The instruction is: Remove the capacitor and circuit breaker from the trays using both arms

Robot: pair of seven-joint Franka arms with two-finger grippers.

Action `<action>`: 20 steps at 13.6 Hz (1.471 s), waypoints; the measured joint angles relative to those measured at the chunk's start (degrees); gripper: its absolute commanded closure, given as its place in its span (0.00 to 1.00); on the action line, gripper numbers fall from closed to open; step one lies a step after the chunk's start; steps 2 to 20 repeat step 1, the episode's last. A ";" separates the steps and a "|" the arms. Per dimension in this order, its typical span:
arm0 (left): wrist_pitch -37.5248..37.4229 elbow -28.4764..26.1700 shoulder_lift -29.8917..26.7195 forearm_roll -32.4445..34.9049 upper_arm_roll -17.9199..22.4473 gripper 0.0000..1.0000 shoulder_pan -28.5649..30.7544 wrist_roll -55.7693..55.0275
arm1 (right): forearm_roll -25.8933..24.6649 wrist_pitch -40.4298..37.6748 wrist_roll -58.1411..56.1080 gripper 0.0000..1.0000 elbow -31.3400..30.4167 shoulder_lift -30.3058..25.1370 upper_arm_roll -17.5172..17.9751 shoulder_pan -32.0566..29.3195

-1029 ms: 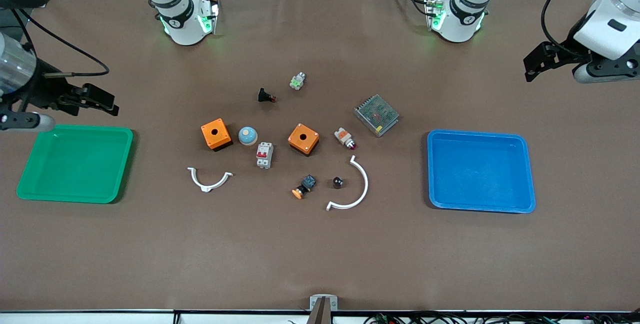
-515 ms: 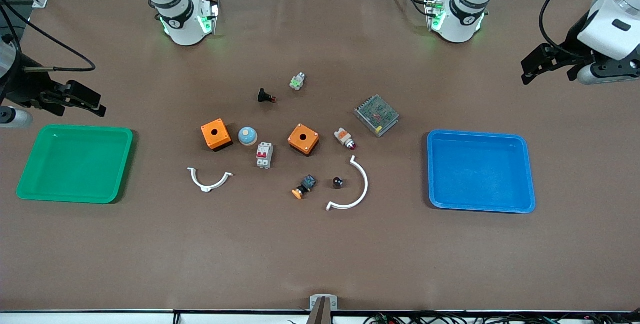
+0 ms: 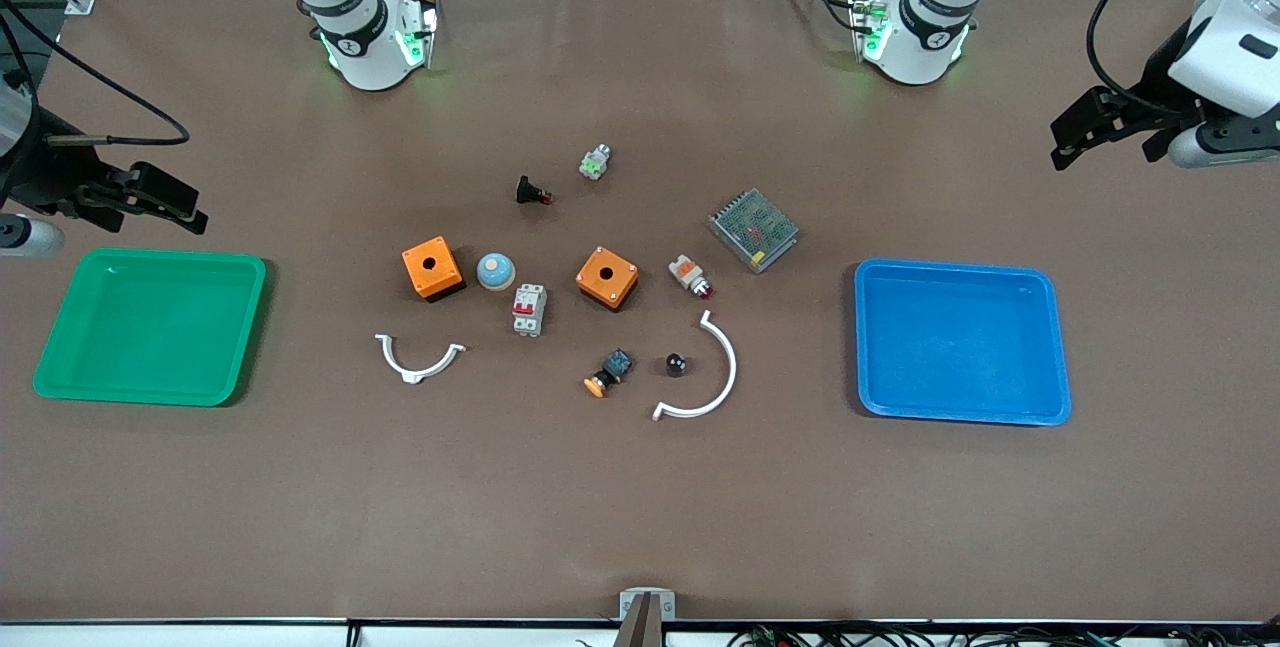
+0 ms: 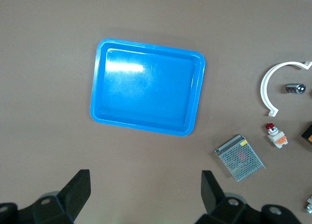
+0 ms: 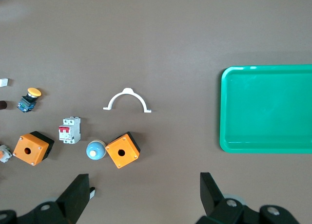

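Blue tray [image 3: 962, 342] at left arm's end of table, green tray [image 3: 150, 325] at right arm's end, both w/ nothing in them. Left gripper [image 3: 1075, 132] up near blue tray, jaws wide, holding nothing; right gripper [image 3: 170, 197] by green tray, same. Breaker [image 3: 529, 309] mid-table between two orange boxes [image 3: 432, 268]. Capacitor [image 3: 676, 364] nearer front camera, inside white curved clip [image 3: 705, 377].

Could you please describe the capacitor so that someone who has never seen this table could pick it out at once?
Start at the blue tray and go toward the cluster of parts at the table's middle, to the larger white curved clip. Inside its arc lies the capacitor, a tiny black cylinder. Unlike the pushbutton beside it, it has no orange cap.
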 measured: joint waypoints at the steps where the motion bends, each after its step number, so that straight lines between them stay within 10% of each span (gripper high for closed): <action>1: 0.01 0.27 0.01 0.00 0.03 0.00 0.06 0.00 | -0.05 0.00 0.00 0.00 0.00 0.00 0.06 0.01; 20: 0.01 0.27 0.01 0.00 0.03 0.00 0.06 0.00 | -0.05 0.00 0.00 0.00 0.00 0.00 0.06 0.01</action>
